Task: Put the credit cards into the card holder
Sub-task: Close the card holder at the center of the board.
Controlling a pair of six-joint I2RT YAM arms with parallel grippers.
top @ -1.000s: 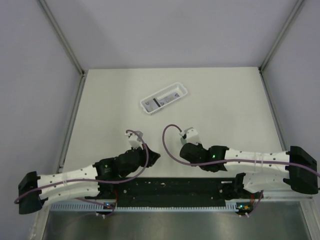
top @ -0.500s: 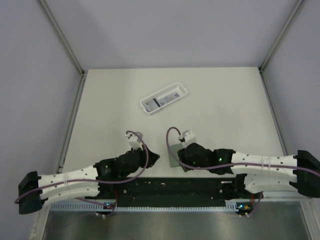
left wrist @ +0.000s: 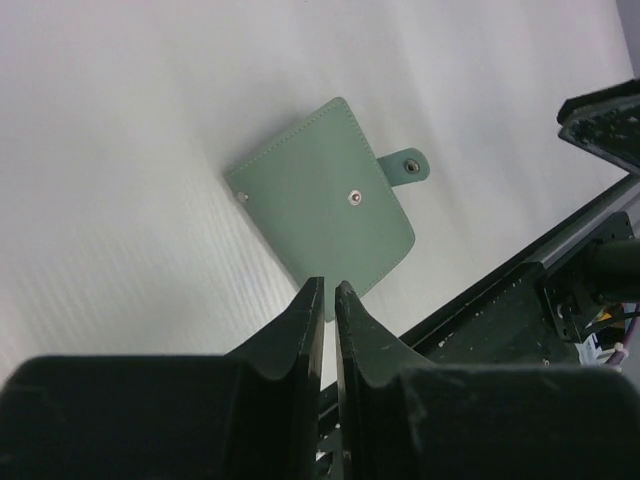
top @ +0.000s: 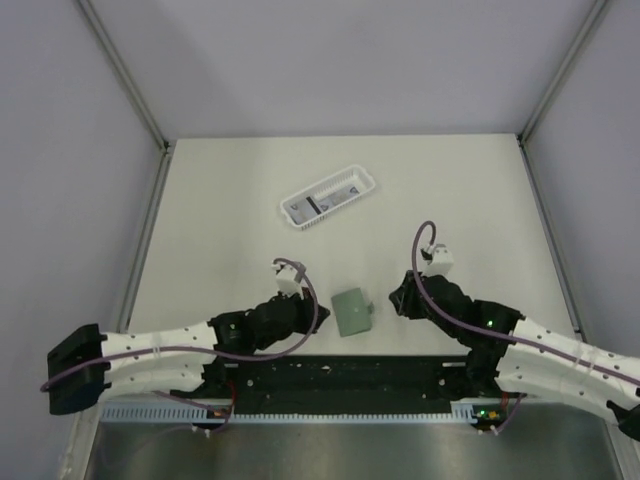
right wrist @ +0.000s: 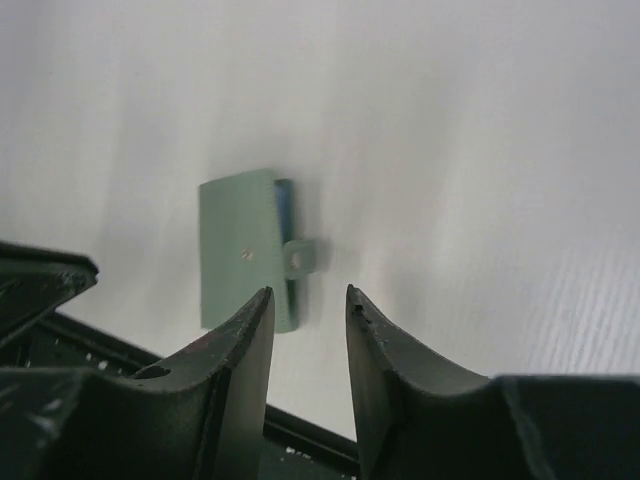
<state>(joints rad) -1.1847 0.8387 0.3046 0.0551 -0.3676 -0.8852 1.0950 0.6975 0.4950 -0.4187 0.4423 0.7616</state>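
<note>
The sage-green card holder (top: 352,311) lies flat and closed on the table between my two grippers, its snap tab (right wrist: 300,255) sticking out on one side. In the left wrist view the card holder (left wrist: 325,205) sits just beyond my left gripper (left wrist: 328,285), whose jaws are nearly together with nothing between them. My right gripper (right wrist: 308,292) stands open and empty, a little way back from the card holder (right wrist: 245,250). From above, the left gripper (top: 318,308) is left of the holder and the right gripper (top: 398,298) is to its right. A credit card (top: 311,206) with a black stripe lies in the white basket.
The white slotted basket (top: 362,181) sits at an angle toward the back of the table. A black rail (top: 340,375) runs along the near edge just in front of the holder. Grey walls with metal posts enclose the table on three sides.
My right gripper opened, let go of the card holder on the table and drew back to the right. My left arm shifted slightly to the right, toward the holder.
</note>
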